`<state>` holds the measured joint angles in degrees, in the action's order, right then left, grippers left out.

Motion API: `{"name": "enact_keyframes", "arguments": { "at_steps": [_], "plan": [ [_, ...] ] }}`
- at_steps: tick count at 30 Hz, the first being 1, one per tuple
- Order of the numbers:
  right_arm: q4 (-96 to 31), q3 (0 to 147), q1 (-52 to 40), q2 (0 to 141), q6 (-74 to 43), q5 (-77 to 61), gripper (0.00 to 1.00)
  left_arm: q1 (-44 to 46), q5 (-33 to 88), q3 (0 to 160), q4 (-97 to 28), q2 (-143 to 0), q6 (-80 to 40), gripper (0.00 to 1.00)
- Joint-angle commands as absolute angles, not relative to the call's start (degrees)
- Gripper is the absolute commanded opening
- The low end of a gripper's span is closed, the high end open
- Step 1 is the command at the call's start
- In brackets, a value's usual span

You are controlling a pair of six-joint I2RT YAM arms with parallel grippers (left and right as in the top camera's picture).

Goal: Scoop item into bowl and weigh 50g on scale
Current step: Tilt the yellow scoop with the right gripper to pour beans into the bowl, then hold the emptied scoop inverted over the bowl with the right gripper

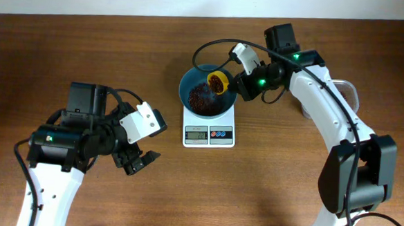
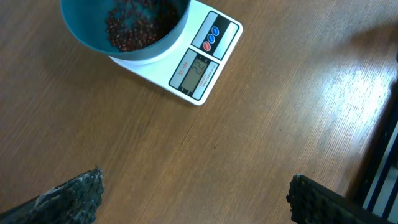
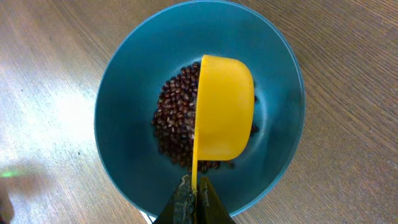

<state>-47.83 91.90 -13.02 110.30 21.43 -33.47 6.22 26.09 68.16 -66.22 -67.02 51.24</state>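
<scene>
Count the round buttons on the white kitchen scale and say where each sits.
3. The red button sits beside the display; the two blue buttons are next to it, nearer the end of the scale. None seems hidden.

The bowl (image 1: 186,91) stands on the scale (image 1: 209,134), and its mouth is only partly free. A yellow scoop (image 1: 219,81) hangs tilted over the right part, with the right gripper (image 1: 234,79) clamped on its handle, so the way in from that side is blocked. On the left side, bare table (image 1: 88,45) lies between the scale and the left gripper (image 1: 138,159), which is spread wide. The right arm (image 1: 327,112) crosses the right side of the table.
</scene>
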Motion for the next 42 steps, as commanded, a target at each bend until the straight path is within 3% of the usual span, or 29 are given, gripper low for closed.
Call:
{"name": "enact_keyframes", "arguments": {
  "at_steps": [1, 42],
  "plan": [
    [-48.23, 93.25, -13.08, 108.71, 22.04, -33.23, 0.04, 5.85, 26.06, 68.10, -66.11, -66.61, 51.75, 0.99],
    [-49.80, 95.70, -15.16, 108.16, 19.22, -32.01, 0.04, 5.85, 26.06, 68.10, -66.11, -66.61, 51.75, 0.99]
  ]
}}
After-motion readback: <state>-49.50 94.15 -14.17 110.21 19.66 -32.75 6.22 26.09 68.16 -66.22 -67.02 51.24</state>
